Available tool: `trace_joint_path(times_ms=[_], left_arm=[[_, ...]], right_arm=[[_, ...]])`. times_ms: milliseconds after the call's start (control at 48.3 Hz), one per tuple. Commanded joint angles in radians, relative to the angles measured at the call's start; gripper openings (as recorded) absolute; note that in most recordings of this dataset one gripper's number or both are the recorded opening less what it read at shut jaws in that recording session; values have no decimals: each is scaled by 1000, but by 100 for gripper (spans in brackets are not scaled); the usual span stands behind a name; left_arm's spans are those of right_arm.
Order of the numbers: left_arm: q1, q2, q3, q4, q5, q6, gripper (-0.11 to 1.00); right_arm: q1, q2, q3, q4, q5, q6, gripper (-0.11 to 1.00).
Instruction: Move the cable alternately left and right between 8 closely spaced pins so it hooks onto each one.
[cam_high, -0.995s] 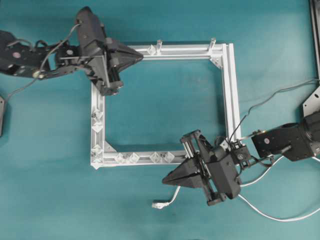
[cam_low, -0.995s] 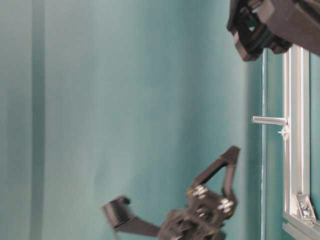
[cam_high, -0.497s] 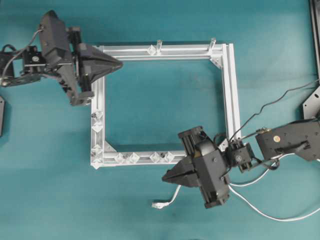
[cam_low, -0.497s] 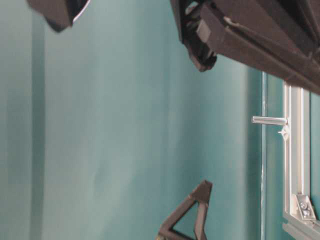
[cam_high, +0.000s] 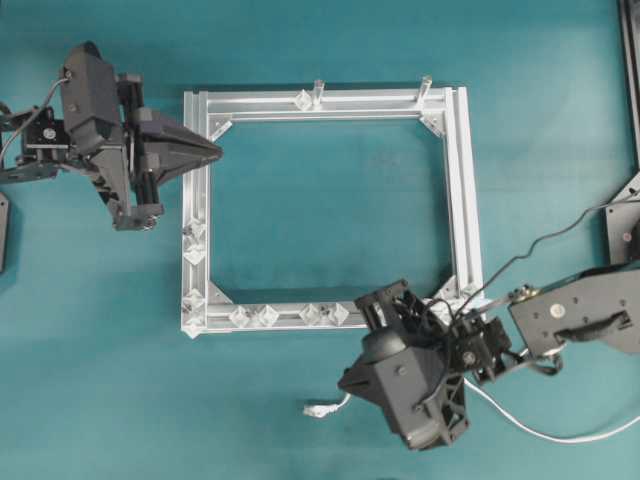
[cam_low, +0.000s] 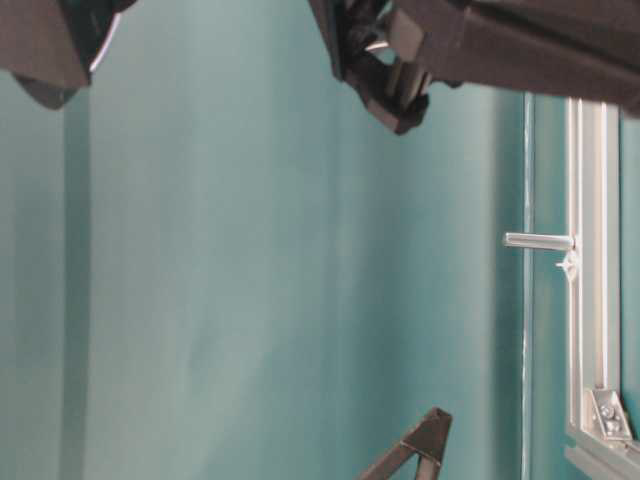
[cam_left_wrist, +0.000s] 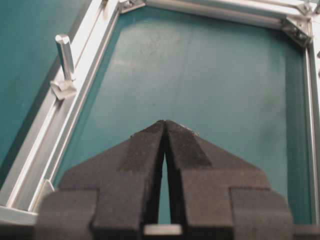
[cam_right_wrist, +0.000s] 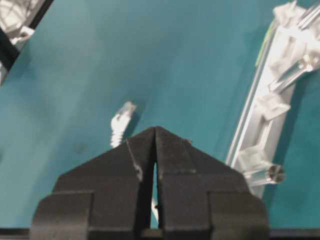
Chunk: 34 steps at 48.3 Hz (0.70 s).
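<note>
Below the frame's (cam_high: 463, 200) bottom rail I see my right gripper (cam_right_wrist: 155, 131) pinched shut with the cable (cam_high: 545, 432) passing beneath its fingers, plug (cam_high: 317, 409) lying on the teal table (cam_high: 330, 200) just ahead, while my left gripper (cam_left_wrist: 164, 124) hangs closed and empty over the frame's left rail.

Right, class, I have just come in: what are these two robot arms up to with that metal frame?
The right claw is shut and empty above the white cable, with the plug end lying on the mat below the frame. The cable is not yet hooked on any of the pins. The left claw is shut on nothing, hanging by the frame's left rail.
</note>
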<state>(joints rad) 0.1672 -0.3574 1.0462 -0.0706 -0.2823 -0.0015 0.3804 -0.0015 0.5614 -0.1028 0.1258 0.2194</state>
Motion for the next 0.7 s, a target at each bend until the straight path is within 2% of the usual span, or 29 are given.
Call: trace_joint_path(times_ms=[0, 145, 228, 456, 539, 684], left_arm=[[-6, -12, 0, 3, -5, 8, 0], [-9, -14, 11, 3, -3, 9, 0], [-9, -14, 14, 3, -5, 9, 0], [-12, -15, 29, 5, -3, 9, 0], [-15, -15, 35, 6, -3, 9, 0], [-34, -15, 44, 6, -3, 9, 0]], right_arm=[[5, 5, -51, 6, 55, 34, 0], [5, 51, -95, 6, 149, 155, 0], [5, 69, -109, 6, 155, 198, 0], [12, 107, -143, 6, 186, 219, 1], [15, 126, -166, 8, 221, 219, 15], [17, 166, -215, 8, 252, 219, 55]])
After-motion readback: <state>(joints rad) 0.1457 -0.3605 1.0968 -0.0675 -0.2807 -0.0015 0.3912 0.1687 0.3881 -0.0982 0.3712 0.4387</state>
